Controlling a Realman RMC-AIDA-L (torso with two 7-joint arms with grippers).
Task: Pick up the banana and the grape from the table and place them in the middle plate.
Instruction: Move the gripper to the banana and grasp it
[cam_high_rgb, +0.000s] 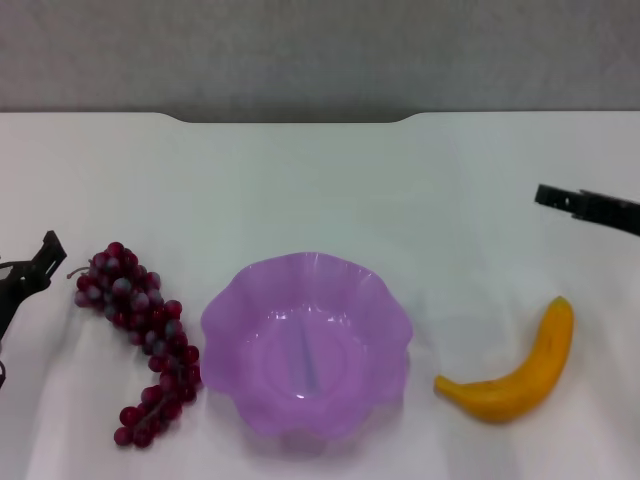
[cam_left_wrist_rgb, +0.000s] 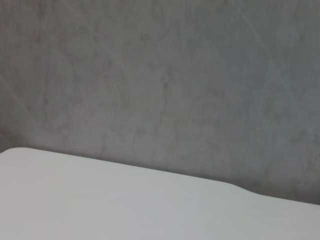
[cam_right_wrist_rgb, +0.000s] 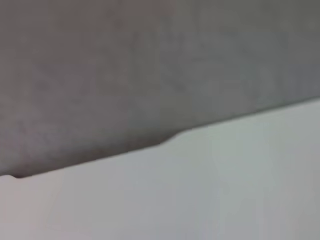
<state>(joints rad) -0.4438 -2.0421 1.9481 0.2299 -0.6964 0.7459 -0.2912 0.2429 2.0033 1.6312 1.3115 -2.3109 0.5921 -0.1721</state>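
Observation:
In the head view the light purple middle plate (cam_high_rgb: 306, 345) with its wavy rim sits near the front centre of the white table (cam_high_rgb: 320, 180), and nothing lies in it. To its left the grape (cam_high_rgb: 140, 335) lies on the tabletop as a long dark red bunch. On the other side the banana (cam_high_rgb: 515, 370) rests curved and yellow-orange. My left gripper (cam_high_rgb: 25, 278) hangs at the left edge, just left of the grape. My right gripper (cam_high_rgb: 585, 206) shows at the right edge, behind the banana. Both wrist views hold only table and wall.
The table's far edge has a notch (cam_high_rgb: 290, 118) at the back centre, with a grey wall (cam_high_rgb: 320, 50) behind it. The left wrist view looks over the white table edge (cam_left_wrist_rgb: 150, 175) at the wall; the right wrist view likewise.

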